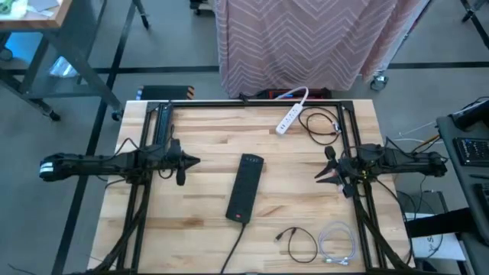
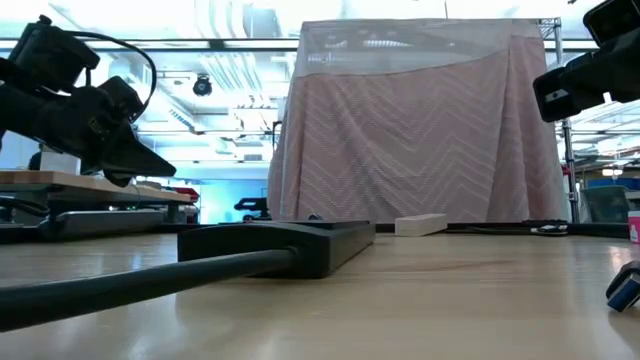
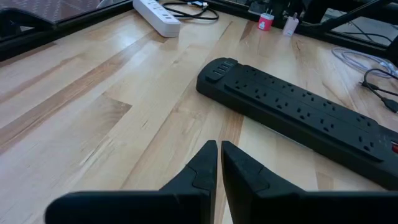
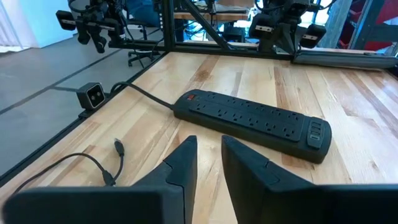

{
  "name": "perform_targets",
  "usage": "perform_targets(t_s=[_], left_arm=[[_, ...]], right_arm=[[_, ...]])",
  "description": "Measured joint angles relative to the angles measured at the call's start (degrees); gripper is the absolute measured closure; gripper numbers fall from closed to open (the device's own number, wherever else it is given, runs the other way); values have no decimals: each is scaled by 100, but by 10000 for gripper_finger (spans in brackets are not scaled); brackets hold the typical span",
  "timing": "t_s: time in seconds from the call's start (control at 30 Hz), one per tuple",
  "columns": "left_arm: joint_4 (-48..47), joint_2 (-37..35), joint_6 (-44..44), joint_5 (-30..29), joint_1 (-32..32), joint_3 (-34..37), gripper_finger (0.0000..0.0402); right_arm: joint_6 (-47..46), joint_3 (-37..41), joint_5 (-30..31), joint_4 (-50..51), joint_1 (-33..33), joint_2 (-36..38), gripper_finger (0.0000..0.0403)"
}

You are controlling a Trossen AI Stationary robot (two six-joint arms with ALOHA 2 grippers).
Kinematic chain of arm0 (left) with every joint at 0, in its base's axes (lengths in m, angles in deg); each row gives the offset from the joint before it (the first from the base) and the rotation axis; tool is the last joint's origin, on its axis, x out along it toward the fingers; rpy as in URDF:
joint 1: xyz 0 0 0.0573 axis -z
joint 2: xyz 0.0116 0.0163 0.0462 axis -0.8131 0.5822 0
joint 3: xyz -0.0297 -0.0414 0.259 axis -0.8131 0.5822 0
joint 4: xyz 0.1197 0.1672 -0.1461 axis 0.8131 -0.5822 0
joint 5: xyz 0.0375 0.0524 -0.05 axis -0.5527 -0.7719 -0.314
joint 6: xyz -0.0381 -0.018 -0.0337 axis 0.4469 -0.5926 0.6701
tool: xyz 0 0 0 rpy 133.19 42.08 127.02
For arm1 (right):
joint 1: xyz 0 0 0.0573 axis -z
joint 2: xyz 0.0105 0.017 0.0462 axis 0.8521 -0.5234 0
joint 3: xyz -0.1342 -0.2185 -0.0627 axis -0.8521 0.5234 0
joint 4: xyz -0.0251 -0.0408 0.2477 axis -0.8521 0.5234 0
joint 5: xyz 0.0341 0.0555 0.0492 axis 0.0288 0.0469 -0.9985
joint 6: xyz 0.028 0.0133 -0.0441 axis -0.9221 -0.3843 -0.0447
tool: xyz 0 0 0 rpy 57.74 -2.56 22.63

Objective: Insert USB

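Left end effector (image 1: 192,161) clenched, empty, left of black power strip (image 1: 245,187). Right end effector (image 1: 324,173) slightly parted, holding nothing, right of strip. Strip at centre of wooden surface (image 1: 199,206). Black USB cable (image 1: 294,238) and white cable (image 1: 336,243) near-right of strip; white power strip (image 1: 290,116) beyond it. Pink draped cloth (image 2: 420,130) behind surface; room beyond, possibly workshop.

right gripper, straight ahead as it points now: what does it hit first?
Probably the black power strip. The right gripper, jaws slightly apart and holding nothing, aims across the table at it. It hangs above the wood, so a level path might pass over the strip; depth is unclear.
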Motion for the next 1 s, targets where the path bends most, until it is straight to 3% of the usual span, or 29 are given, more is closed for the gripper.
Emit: perform_targets(t_s=[1.0], left_arm=[[0, 0, 0, 0, 1, -2, 393]], right_arm=[[0, 0, 0, -2, 0, 1, 357]])
